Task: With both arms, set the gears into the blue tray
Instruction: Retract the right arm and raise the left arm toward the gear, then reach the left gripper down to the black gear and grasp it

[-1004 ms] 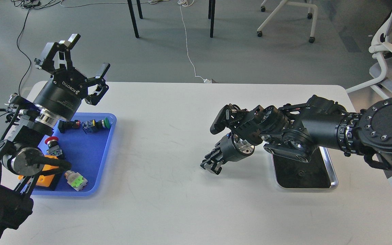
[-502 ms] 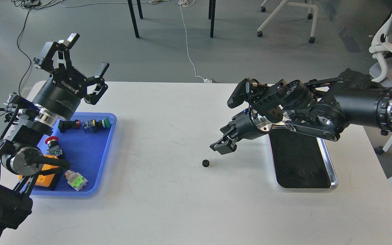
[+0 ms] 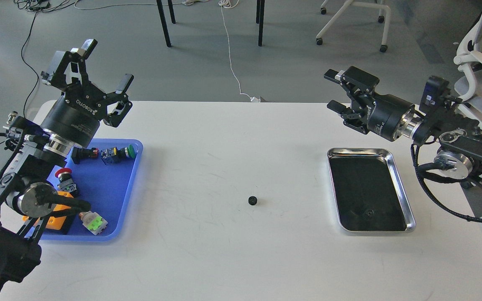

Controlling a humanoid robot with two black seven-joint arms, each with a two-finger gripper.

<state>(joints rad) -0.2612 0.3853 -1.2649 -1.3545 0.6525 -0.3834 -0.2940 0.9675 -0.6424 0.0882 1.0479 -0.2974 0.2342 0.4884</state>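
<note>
Gear on table: one small black toothed wheel [image 3: 253,200] with a centre hole is seen lying flat on the white table [image 3: 224,259], near the middle, well apart from both trays and both grippers.
Gear in steel tray: a second tiny dark gear [image 3: 368,214] is made out faintly on the dark bottom of the steel tray [image 3: 408,209], toward its near edge.
Blue tray: the blue tray [image 3: 134,175] is set at the table's left edge; push-button switches [image 3: 117,153] with red and green caps are held in it, and no gear can be told there.
Left gripper: the left gripper [image 3: 98,71] is raised above the blue tray's far edge, fingers spread wide and nothing held.
Right gripper: the right gripper [image 3: 333,90] is raised over the table's far right edge, fingers parted and nothing held.
Writing: "ROBOTIQ" is read in white on the left gripper's body; smaller print below it cannot be read.
</note>
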